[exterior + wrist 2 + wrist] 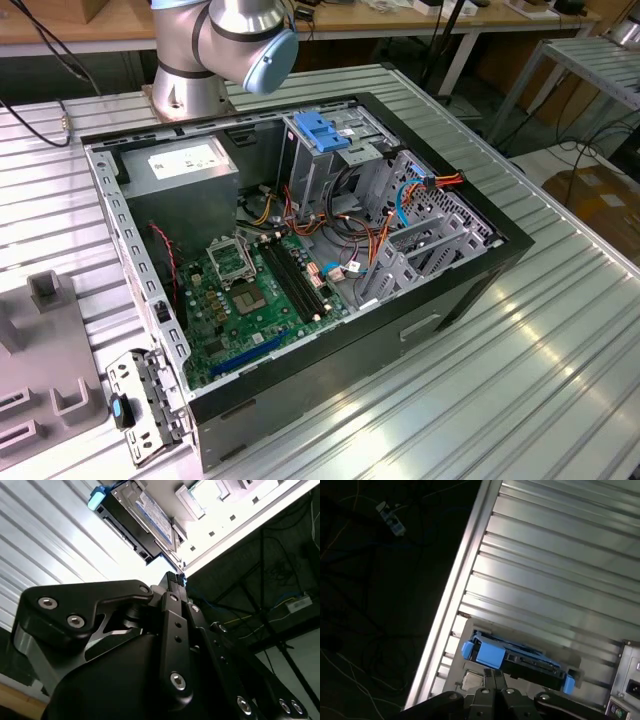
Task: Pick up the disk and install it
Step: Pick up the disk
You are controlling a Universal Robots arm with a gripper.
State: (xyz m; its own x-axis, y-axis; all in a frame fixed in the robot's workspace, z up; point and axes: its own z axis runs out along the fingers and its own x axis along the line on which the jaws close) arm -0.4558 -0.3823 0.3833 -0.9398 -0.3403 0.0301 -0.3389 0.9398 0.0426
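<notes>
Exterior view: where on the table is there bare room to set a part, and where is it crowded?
Free: table strip between case and the exterior view's right edge. Crowded: inside the case, among cables and cage.

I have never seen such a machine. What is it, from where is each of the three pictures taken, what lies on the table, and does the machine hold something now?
This is one robot arm. At its end sits a gripper, a clamp with two fingers.

The exterior view comes from a camera that stands off the arm. It shows the arm's base on a ribbed metal table. On the table lies an open computer case, with its green motherboard and coloured cables inside.

The two wrist views come from cameras that ride on the arm and look along the gripper. Beyond it, in both wrist views, lies the disk. This is a hard drive in blue side rails, and it rests near the table's edge.

The gripper is shut and holds nothing. It is close to the disk.
</notes>
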